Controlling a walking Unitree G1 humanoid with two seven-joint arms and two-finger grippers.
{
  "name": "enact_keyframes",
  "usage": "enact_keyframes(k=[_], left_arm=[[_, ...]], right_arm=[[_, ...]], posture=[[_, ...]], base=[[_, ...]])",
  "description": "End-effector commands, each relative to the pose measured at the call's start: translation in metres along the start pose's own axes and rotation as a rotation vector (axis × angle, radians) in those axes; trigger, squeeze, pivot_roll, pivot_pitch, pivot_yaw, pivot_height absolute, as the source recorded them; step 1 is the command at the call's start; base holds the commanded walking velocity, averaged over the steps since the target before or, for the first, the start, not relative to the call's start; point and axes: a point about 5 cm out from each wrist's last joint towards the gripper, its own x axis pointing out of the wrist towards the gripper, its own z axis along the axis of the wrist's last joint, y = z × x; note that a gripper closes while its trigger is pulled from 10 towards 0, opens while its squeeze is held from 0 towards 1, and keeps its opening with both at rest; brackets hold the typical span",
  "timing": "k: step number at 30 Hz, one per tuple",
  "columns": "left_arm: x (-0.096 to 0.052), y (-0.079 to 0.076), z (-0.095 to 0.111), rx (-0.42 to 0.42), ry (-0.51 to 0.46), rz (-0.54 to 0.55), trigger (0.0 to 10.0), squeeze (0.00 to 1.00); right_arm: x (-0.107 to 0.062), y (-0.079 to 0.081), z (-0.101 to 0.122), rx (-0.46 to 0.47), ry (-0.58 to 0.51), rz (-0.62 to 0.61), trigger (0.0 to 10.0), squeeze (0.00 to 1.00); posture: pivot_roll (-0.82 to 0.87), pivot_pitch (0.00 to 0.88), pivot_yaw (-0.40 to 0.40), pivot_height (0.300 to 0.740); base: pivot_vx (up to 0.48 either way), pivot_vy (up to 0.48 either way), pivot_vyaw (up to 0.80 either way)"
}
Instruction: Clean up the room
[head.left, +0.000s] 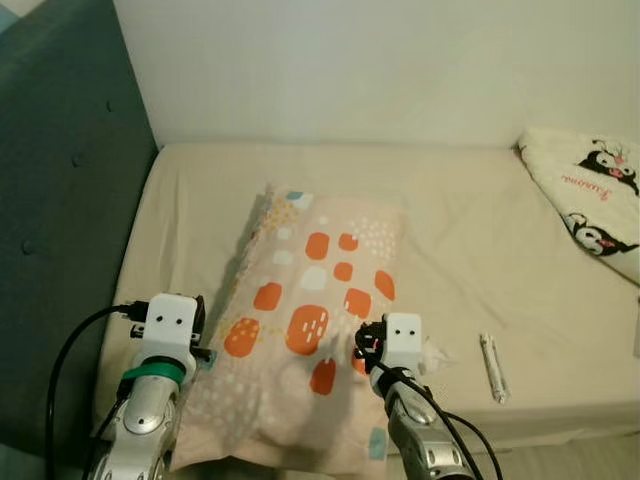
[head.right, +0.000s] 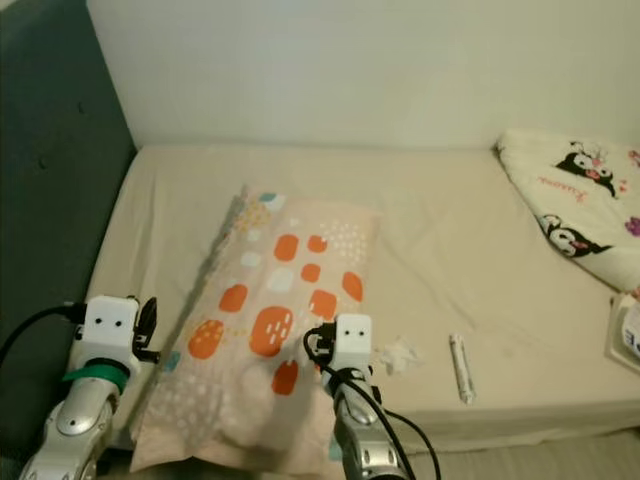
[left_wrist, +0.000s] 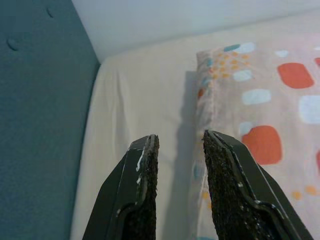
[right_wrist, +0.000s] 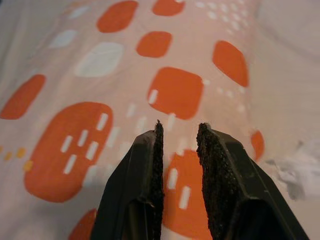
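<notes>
1. Left eye view: a pillow patterned with orange patches is seen lying lengthwise on the bed, near the padded headboard. The left pincer is held at the pillow's left edge and the right pincer over its lower right part. A crumpled tissue lies just beside the right pincer, a small tube further right, and a cartoon-print blanket is bunched at the far right.

2. Right eye view: the same layout is shown; the tissue sits between the pillow and the tube, apart from both.

3. Left wrist view: the left pincer is seen with its fingers slightly apart and nothing between them, aimed along the bare sheet just beside the pillow's edge. A grab from here would close on empty air, well above the bed.

4. Right wrist view: the right pincer is seen with a narrow gap between its fingers, empty, poised over the pillow's orange patches. The tissue lies off to one side, not in line with the fingers. If the tissue is the intended litter, closing now would catch only air above the pillow instead; being light, the tissue could also be pushed away by a sideways approach.
</notes>
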Motion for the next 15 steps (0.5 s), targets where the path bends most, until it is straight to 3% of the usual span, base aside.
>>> enact_keyframes(k=[1, 15], left_arm=[[-0.0022, 0.001, -0.0047, 0.006, 0.016, 0.014, 10.0, 0.0], [-0.005, -0.0079, -0.01, 0.028, 0.051, -0.032, 10.0, 0.0]], right_arm=[[-0.0031, -0.0038, -0.0079, 0.009, 0.031, -0.013, 10.0, 0.0], [0.001, -0.0018, -0.0036, 0.022, 0.023, 0.01, 10.0, 0.0]], posture=[[0.08, 0.051, 0.013, 0.721], [0.09, 0.057, 0.021, 0.721]], base=[[0.0, 0.0, 0.0], [0.0, 0.0, 0.0]])
